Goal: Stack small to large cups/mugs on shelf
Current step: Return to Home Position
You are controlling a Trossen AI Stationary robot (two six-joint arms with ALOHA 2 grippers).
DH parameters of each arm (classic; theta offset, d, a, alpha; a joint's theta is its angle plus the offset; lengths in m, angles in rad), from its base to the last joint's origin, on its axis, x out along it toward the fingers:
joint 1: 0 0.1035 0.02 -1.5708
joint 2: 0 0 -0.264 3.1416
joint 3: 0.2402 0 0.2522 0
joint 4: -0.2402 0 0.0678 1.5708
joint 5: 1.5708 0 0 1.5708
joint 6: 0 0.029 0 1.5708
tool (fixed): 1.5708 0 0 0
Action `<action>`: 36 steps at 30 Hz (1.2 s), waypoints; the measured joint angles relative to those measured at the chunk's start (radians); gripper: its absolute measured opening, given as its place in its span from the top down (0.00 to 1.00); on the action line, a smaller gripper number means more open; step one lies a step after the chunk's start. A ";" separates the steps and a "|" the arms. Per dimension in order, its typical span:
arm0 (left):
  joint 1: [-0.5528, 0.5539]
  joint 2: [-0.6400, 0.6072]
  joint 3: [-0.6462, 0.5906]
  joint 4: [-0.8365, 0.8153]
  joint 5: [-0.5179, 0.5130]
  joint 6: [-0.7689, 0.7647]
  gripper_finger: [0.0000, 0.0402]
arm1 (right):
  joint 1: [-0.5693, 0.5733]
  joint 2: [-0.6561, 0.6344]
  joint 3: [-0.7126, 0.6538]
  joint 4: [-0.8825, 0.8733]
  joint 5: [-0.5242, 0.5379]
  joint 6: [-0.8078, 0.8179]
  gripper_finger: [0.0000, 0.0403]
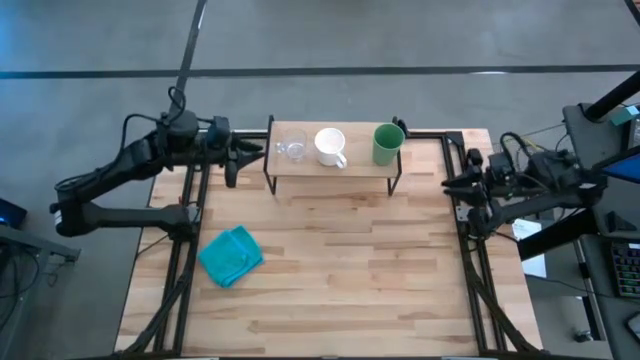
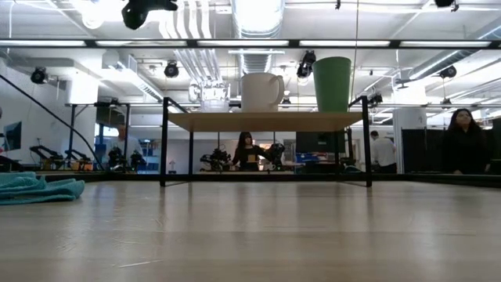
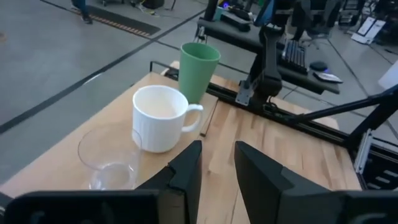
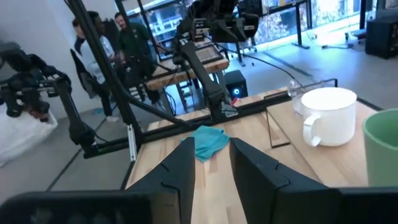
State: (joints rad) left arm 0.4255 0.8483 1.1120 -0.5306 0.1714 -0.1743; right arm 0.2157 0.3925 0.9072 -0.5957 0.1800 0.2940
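Note:
Three vessels stand upright in a row on the shelf (image 1: 335,165): the clear glass cup (image 1: 293,149) toward the table's left, the white mug (image 1: 331,146) in the middle, the green cup (image 1: 388,143) toward the right. All three rest on their bases. The low view shows the same row: glass cup (image 2: 209,95), white mug (image 2: 262,92), green cup (image 2: 333,83). My left gripper (image 1: 243,155) hovers open just off the shelf's left end. My right gripper (image 1: 452,186) hovers open by the table's right edge, apart from the shelf.
A crumpled teal cloth (image 1: 231,255) lies on the tabletop near the left side. The black frame rails (image 1: 468,230) run along both table sides. People stand in the room beyond the table (image 2: 464,149).

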 joint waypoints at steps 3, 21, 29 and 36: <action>0.000 -0.040 -0.046 0.008 0.005 -0.003 0.80 | 0.000 -0.038 -0.089 0.070 -0.003 -0.001 0.76; -0.001 -0.350 -0.475 0.360 0.144 -0.082 0.80 | 0.000 -0.171 -0.409 0.378 -0.053 0.046 0.76; 0.000 -0.491 -0.648 0.473 0.166 -0.082 0.80 | 0.000 -0.175 -0.468 0.437 -0.059 0.046 0.76; 0.000 -0.604 -0.776 0.560 0.226 -0.132 0.80 | 0.000 -0.175 -0.508 0.475 -0.079 0.046 0.76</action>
State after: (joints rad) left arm 0.4252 0.2439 0.3361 0.0291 0.3975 -0.3061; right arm 0.2157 0.2173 0.3996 -0.1210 0.1009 0.3405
